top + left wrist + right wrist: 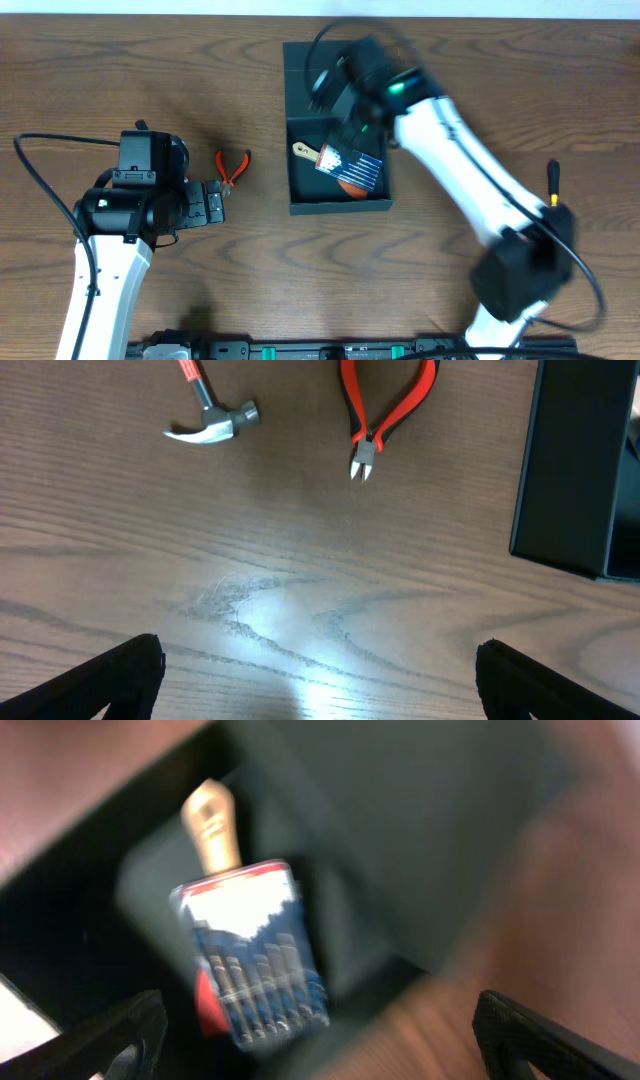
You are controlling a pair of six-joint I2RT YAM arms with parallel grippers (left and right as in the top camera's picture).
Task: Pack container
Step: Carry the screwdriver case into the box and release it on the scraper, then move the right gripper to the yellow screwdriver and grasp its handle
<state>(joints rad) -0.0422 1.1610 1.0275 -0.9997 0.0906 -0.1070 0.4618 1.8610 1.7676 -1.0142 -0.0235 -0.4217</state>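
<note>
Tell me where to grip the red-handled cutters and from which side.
Take the red-handled cutters across both handles just behind the pivot, where their splayed V narrows. They lie flat on the table, so the left pincer should probably come straight down, one finger outside each handle.

The brown wood-grain bench [280,610] looks smooth and semi-glossy, with a pale glare toward 6 o'clock in the left wrist view. At 11 o'clock the red-handled claw hammer [212,425] has a polished metal head, and at 12 o'clock the red-and-black-handled cutting pliers [367,445] show bare metal tips and smooth, plastic-looking grips. The dark teal-grey square cardboard container [340,207] is matt; the wooden-handled paintbrush [245,950] inside wears a glossy blue printed sleeve.
</note>
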